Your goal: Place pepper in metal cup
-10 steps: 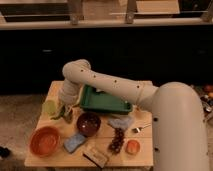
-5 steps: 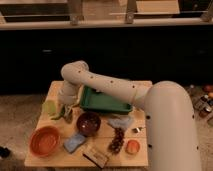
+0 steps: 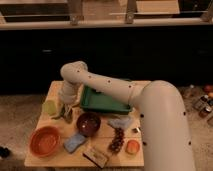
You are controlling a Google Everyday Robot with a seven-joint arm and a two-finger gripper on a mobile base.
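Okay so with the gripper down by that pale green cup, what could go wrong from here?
The gripper is low at the table's left side, packed between the pale green cup and the dark brown bowl. Risks:
1. It could knock the pale cup over or off the near edge.
2. The pepper and metal cup are hard to separate under the wrist, so the drop may miss and land in the bowl.

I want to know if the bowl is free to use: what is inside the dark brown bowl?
The dark brown bowl looks empty; only its dark inside shows, too dim to be sure. The gripper is to its left, near the pale cup, not over the bowl.
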